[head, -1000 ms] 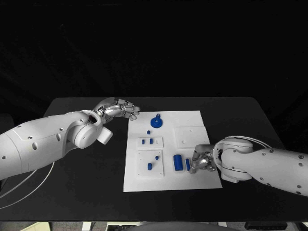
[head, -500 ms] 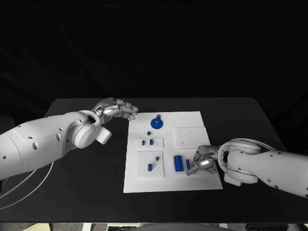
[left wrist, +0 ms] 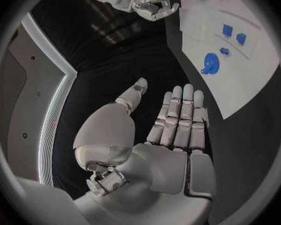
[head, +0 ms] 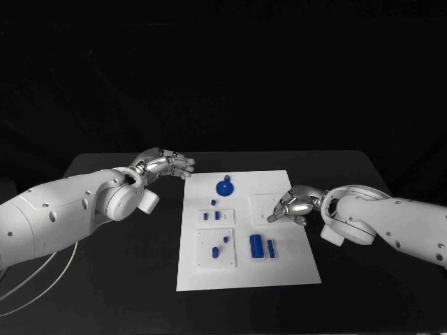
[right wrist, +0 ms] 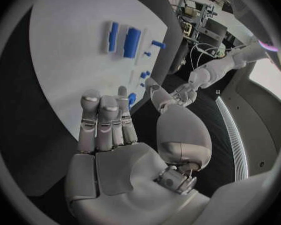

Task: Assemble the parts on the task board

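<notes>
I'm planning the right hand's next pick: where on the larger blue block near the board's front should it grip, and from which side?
Grip the larger blue block across its two long sides, coming down from above. It lies flat on the task board, elongated front to back, with a slimmer blue piece close on its right, so fingers need care there. The right hand is open.

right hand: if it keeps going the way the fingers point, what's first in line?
Likely the task board itself: the right hand hangs over its right edge, fingers aimed left across the raised white square. Height is unclear.
</notes>
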